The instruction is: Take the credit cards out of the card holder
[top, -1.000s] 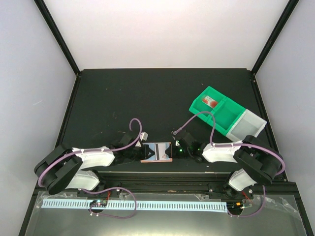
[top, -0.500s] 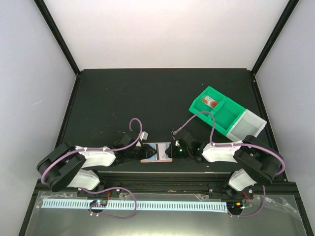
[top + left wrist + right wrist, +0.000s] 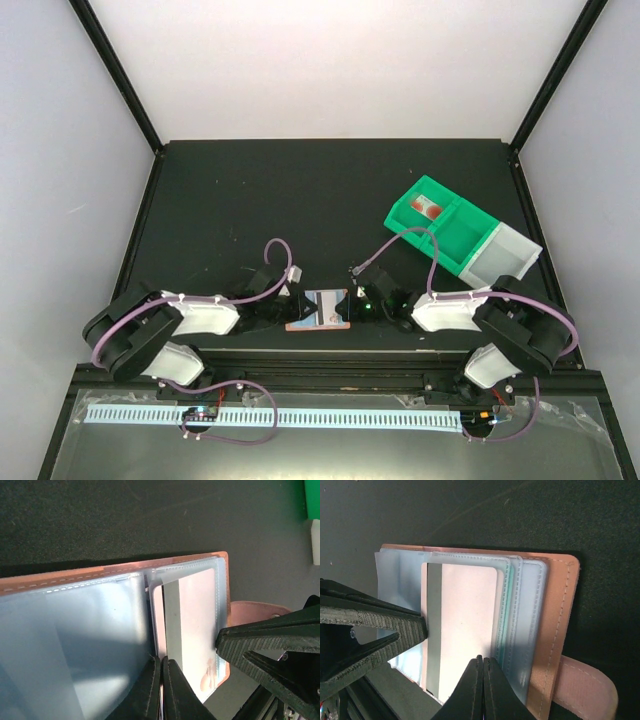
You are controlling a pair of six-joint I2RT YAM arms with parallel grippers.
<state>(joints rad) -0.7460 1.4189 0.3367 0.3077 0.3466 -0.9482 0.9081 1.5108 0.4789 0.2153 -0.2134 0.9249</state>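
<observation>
So the card holder (image 3: 322, 308) is lying open flat at the near edge of the worktop, roughly in the middle, sandwiched between both hands. The left hand (image 3: 160, 666) is closed, its tips pressed together right over the holder's middle between the clear sleeves; can't tell if it's actually pinching anything. The right hand (image 3: 481, 661) is closed too, tips sitting on the pale card (image 3: 465, 625) with the dark stripe, which is inside its sleeve. The snap tab (image 3: 587, 682) sticks out on the right hand's side. The green bin (image 3: 462, 232) sits well off toward the right edge.
</observation>
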